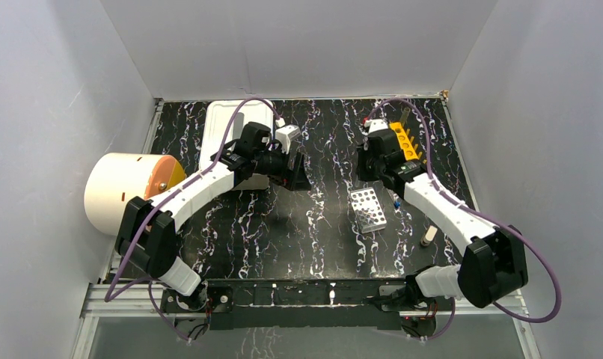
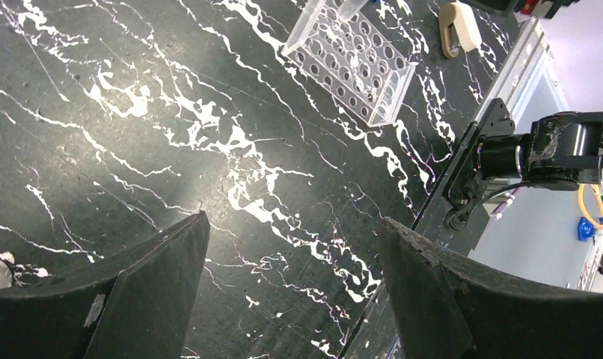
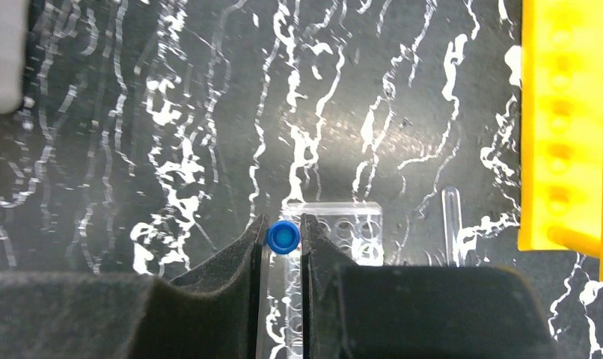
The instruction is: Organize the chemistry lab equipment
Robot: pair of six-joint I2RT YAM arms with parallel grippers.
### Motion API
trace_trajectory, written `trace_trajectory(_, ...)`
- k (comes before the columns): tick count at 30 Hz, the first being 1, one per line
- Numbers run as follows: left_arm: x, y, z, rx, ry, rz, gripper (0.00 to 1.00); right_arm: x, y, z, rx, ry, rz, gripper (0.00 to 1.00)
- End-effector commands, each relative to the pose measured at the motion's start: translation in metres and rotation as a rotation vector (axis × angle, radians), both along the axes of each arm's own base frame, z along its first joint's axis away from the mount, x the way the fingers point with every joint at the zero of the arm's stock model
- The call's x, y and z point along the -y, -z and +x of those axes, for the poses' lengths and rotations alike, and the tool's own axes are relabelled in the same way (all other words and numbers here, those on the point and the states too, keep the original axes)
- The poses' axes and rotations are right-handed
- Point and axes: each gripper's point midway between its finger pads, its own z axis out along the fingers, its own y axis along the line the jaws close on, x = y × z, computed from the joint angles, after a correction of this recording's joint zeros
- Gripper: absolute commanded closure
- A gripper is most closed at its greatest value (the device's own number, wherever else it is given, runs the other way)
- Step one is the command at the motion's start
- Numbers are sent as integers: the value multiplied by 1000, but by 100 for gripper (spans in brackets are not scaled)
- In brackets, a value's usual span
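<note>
My right gripper is shut on a small blue-capped vial and holds it above the clear perforated rack. In the top view this gripper hangs just beyond the silver perforated rack. A yellow holed tube rack stands at the back right and also shows in the right wrist view. A clear glass rod lies between the two racks. My left gripper is open and empty over bare table, left of the perforated rack; in the top view it sits mid-table.
A big cream cylinder with an orange end lies at the left edge. A white tray sits at the back behind the left arm. A small cream object lies near the right arm. The black marbled table has metal rails at its near edge.
</note>
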Motion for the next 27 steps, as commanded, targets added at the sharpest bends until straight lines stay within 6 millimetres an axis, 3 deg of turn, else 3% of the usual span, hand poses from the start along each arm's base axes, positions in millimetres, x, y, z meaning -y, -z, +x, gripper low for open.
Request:
trace_trajectory(1,-5,-15,-3,26,-36,-12,18,14,-15,17,179,59,-13,84)
trace_trajectory(10,-4,-10,0,16,-43,-8,18,13,16,1,131,59,26,84)
trace_trajectory(20,-4,-8,-2,0,-48,-5,18,0,26,-6,80,4,71,84)
trace_trajectory(27,-4,-9,-2,-3,-48,-8,18,3,40,-6,72,1,45,84)
